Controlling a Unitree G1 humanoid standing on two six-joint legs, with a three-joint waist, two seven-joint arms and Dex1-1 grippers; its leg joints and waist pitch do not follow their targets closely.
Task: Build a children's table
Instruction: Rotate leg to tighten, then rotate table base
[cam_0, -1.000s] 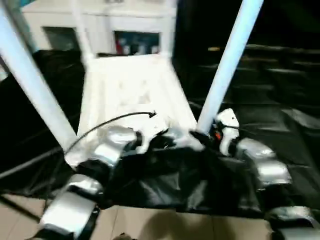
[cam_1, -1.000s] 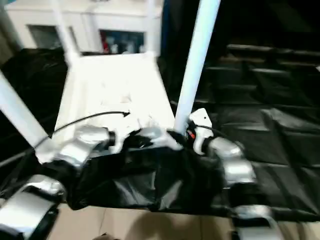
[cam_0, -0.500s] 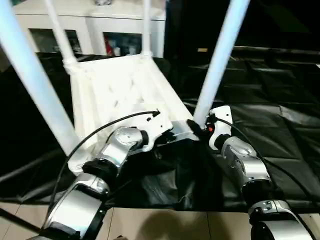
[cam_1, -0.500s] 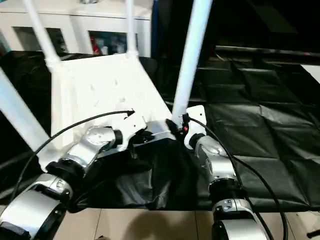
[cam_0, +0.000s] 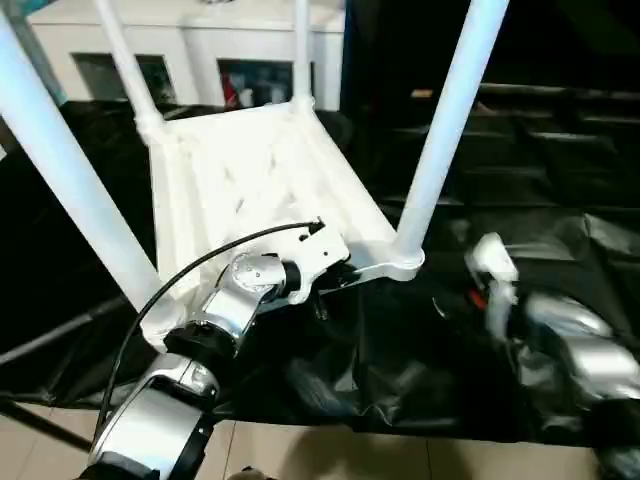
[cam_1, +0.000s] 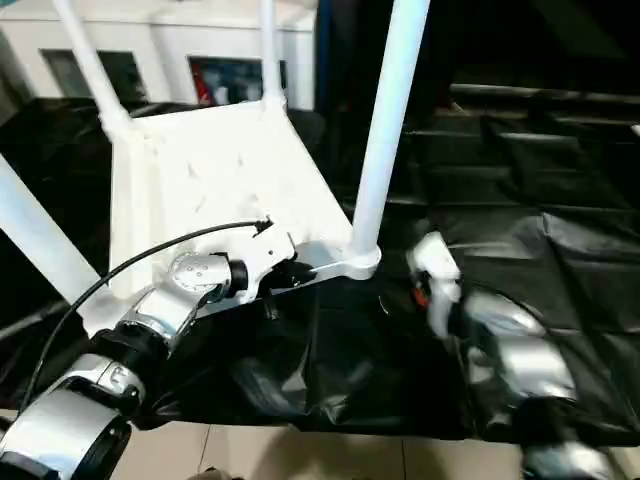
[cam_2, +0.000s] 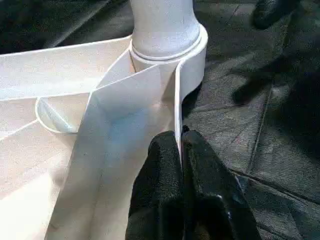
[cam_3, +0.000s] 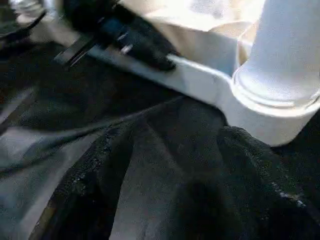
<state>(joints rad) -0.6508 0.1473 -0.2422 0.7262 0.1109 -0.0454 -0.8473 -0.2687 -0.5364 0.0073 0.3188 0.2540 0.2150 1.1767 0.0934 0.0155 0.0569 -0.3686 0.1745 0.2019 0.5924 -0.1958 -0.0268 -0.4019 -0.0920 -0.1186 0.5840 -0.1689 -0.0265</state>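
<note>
left tool pinching the upturned children's table
the left tool (cam_2: 181, 150) clamps the rim of the children's table (cam_0: 250, 190), just beside a corner leg (cam_0: 440, 150), on the black tabletop (cam_0: 560, 220). right tool: grip unclear, off that corner.

Black-draped work table in a room with a tiled floor

Wrinkled black cloth (cam_0: 560, 200) covers the work table and hangs over its near edge. Pale beige floor tiles (cam_0: 330, 455) show below it. Behind stands a white cabinet (cam_0: 200, 50) with dark open compartments holding small colourful items.
</note>
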